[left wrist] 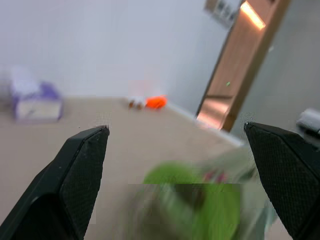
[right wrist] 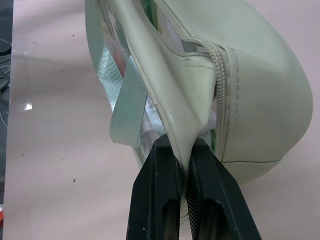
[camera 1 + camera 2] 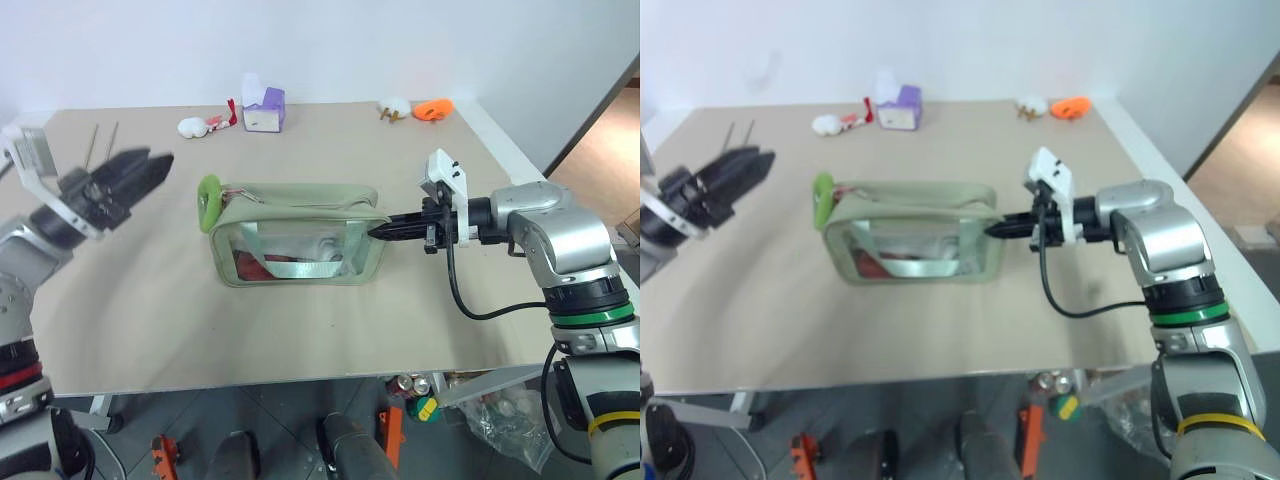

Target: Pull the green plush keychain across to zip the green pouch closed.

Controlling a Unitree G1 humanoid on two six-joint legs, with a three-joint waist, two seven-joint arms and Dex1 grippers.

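The green pouch (image 3: 300,235) lies mid-table, its top zipper (image 2: 220,85) partly open. The green plush keychain (image 3: 209,202), a lime ring, hangs at the pouch's left end. My right gripper (image 3: 383,230) is shut on the pouch's right end, pinching a fold of its fabric (image 2: 182,145) between the fingers. My left gripper (image 3: 150,168) hovers open to the left of the keychain, a short way from it. In the left wrist view the keychain (image 1: 200,197) sits blurred between the wide-spread fingers (image 1: 85,165).
At the table's far edge stand a small purple-and-white box (image 3: 264,108), a white-and-red toy (image 3: 200,125), a small white item (image 3: 393,106) and an orange object (image 3: 433,108). The table's right edge (image 3: 520,150) runs close to my right arm. Clutter lies on the floor below the front edge.
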